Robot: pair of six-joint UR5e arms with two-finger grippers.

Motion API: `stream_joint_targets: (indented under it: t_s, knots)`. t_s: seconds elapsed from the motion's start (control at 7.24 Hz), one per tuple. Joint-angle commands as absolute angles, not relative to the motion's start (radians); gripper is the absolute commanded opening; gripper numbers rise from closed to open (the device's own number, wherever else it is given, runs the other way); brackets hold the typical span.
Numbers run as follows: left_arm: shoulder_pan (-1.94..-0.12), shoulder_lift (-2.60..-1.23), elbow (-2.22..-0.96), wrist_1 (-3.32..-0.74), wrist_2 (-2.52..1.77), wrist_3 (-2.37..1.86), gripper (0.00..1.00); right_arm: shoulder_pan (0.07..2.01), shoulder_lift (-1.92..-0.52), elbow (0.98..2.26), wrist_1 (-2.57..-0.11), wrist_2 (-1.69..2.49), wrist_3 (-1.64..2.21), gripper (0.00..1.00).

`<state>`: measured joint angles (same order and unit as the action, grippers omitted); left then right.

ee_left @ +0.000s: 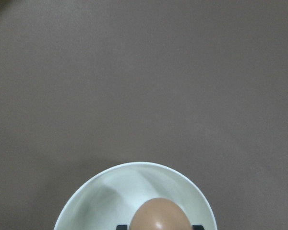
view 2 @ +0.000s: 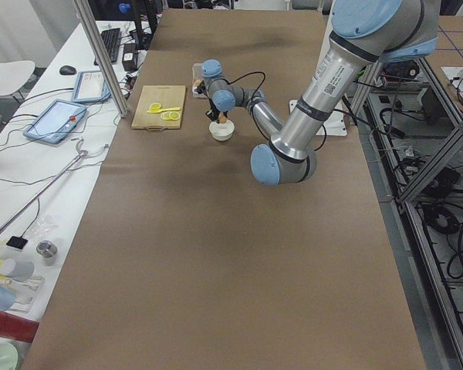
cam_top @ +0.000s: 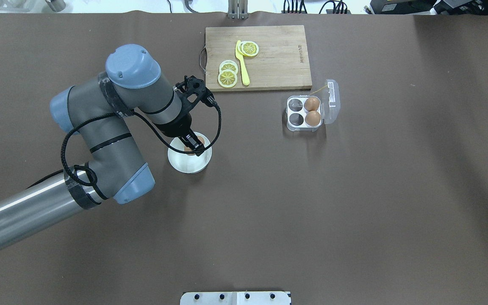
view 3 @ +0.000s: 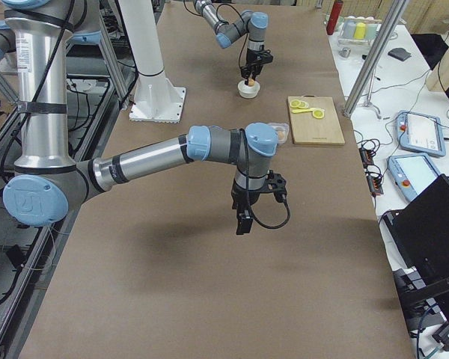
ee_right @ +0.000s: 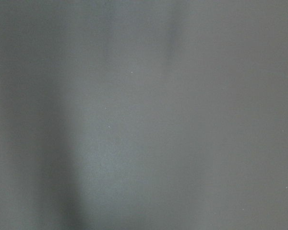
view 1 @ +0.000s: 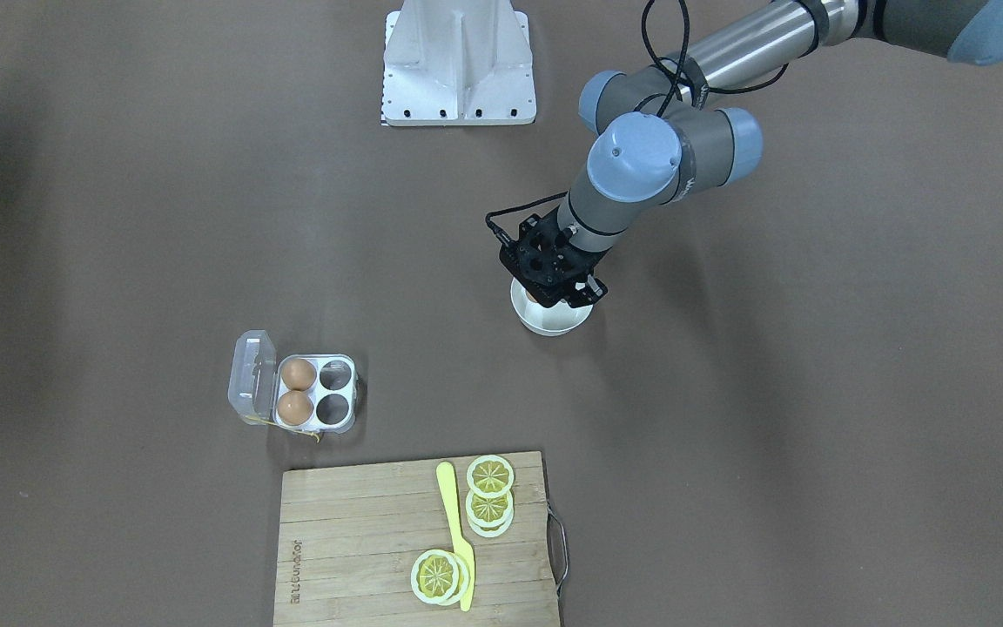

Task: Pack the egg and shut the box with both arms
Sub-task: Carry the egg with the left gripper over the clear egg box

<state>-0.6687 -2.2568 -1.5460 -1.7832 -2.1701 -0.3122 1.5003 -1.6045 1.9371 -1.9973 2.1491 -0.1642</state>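
An orange-brown egg [ee_left: 159, 214] sits between my left gripper's two black fingertips, just above the white bowl [ee_left: 89, 191]. The left gripper [cam_top: 192, 146] is shut on this egg over the bowl [cam_top: 187, 163]. The clear egg box [cam_top: 304, 113] lies open to the right, its lid [cam_top: 332, 101] folded back. Two more eggs [cam_top: 312, 111] fill its right-hand cells, and the two left cells are bare. My right gripper [view 3: 242, 223] hangs over bare table far from the box; whether it is open or shut I cannot tell.
A wooden cutting board [cam_top: 278, 63] with lemon slices [cam_top: 228, 73] and a yellow knife [cam_top: 242, 63] lies at the table's far edge, just beyond the box. The white stand [view 1: 458, 65] is bolted near the robot's side.
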Motion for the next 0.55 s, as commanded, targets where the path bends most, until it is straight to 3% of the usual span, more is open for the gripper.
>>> stream_joint_targets:
  t_s: [0.0,0.41]
  knots:
    - [-0.683,-2.319,-1.548,-1.767,-2.177,-0.349,0.34,1.500,-1.606,1.936,-1.997,2.149,-0.164,1.00]
    - [-0.684,-2.486,-1.386,-1.784,-2.168,-0.417,0.33,1.500,-1.606,1.934,-1.999,2.149,-0.166,1.00]
